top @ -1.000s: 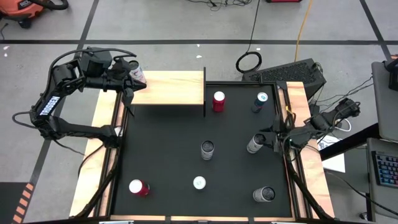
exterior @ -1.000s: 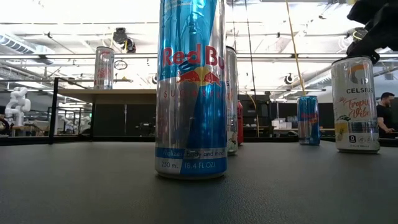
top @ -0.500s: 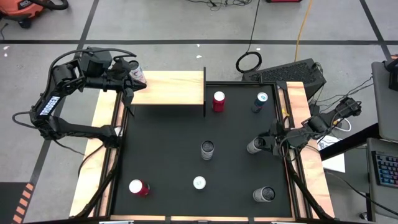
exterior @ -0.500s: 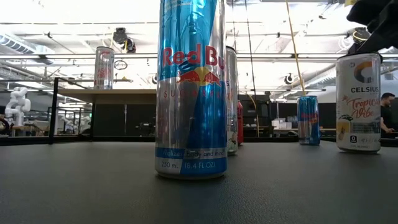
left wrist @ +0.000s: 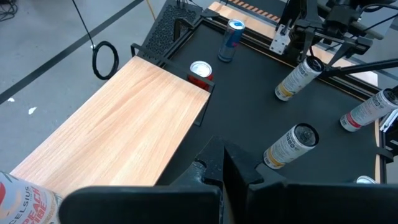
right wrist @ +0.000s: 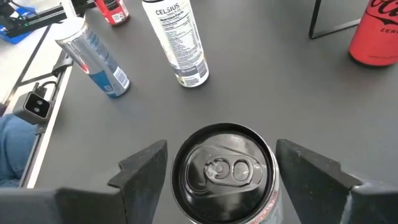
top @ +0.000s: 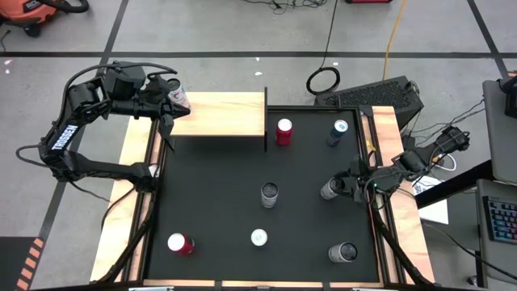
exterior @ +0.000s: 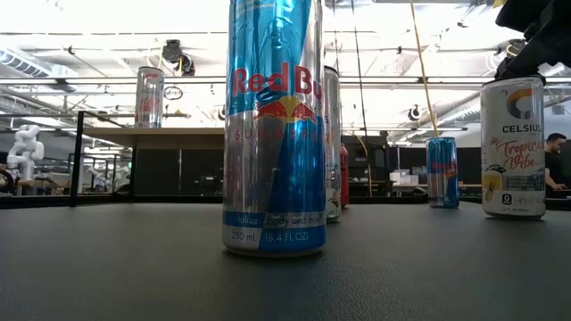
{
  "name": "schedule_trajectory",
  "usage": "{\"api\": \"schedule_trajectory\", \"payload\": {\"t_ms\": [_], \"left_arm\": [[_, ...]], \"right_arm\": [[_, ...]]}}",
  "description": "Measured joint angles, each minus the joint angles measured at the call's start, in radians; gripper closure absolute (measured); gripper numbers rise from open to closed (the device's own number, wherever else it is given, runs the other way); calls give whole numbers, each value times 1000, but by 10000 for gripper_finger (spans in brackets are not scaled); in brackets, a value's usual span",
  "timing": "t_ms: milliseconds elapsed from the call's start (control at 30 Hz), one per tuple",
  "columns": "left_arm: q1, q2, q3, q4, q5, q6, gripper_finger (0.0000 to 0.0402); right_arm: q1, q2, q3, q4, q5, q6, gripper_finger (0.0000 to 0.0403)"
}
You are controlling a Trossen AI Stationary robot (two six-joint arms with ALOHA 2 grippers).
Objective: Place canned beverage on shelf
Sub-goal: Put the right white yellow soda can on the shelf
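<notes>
My right gripper [top: 346, 186] is shut on a white Celsius can [top: 331, 189] at the mat's right side; the can also shows in the low view [exterior: 512, 147] and from above in the right wrist view [right wrist: 225, 173]. The wooden shelf [top: 220, 114] stands at the far left on thin dark legs, and a Celsius can [top: 179, 99] stands on its left end. My left gripper [left wrist: 222, 163] is shut and empty, hovering over the shelf's left end beside that can [left wrist: 18, 198]. My right gripper pinches the can's upper wall just below the rim [right wrist: 177, 177] between its two fingers [right wrist: 148, 167], one on each side. The fingers slant down from above and from the table's right. The can stands upright; I cannot tell whether its base is off the mat.
On the mat stand a red can [top: 283, 131], a blue can [top: 338, 132], a silver can [top: 269, 194], a red can [top: 179, 242], a Red Bull can [top: 258, 238] and a grey can [top: 342, 253]. A thin, open black frame bounds the shelf's right end.
My right gripper has shifted a little toward the table's near edge, and the Celsius can has stayed upright and nearly in place, only turning a little.
</notes>
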Motion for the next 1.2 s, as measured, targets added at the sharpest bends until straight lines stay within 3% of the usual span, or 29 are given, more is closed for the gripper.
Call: {"api": "schedule_trajectory", "payload": {"t_ms": [300, 800, 1200], "left_arm": [[0, 0, 0, 0, 0, 1, 401], [0, 0, 0, 0, 0, 1, 401], [0, 0, 0, 0, 0, -1, 401]], "right_arm": [[0, 0, 0, 49, -1, 31, 110], [0, 0, 0, 54, -1, 51, 23], [0, 6, 0, -51, -81, 53, 18]]}}
